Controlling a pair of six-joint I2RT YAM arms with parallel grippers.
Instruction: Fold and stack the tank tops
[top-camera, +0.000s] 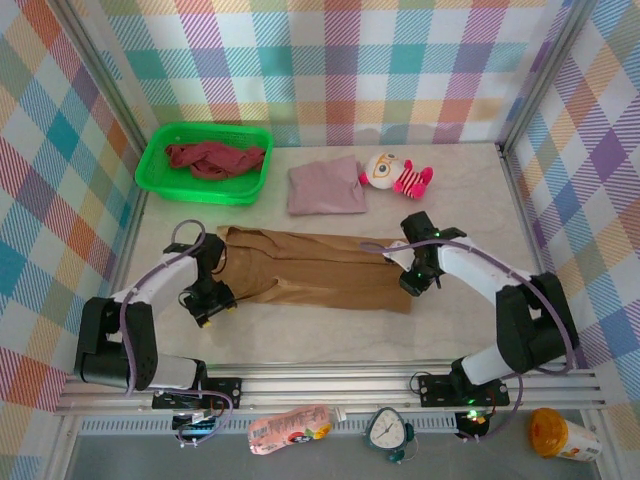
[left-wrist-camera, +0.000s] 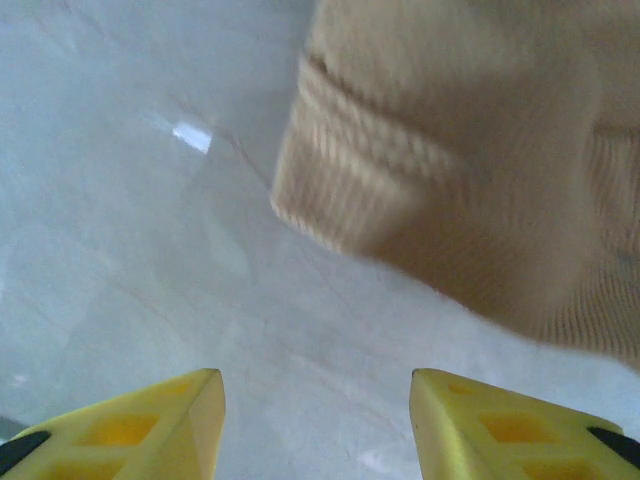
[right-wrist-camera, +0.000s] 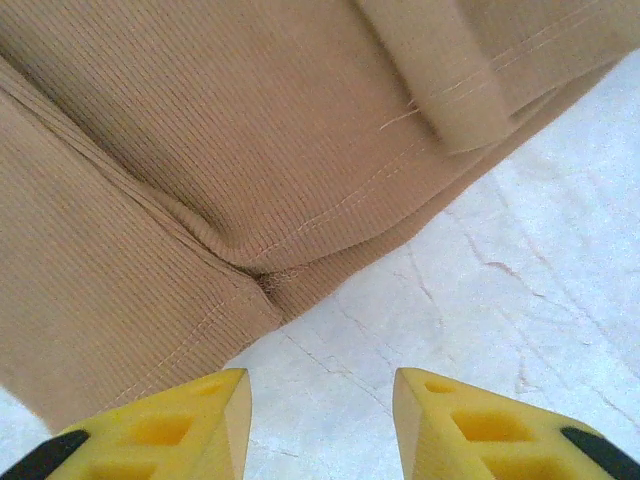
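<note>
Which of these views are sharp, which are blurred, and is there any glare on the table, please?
Left wrist: the tan tank top is soft and out of focus, and a bright glare patch sits on the table. Right wrist: sharp, the cloth's ribbing and stitching read clearly. Top external: evenly lit, no strong glare.

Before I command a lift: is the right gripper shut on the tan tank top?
No: the right gripper stands open over bare table, with the tan tank top lying beyond its fingertips, ungripped.
</note>
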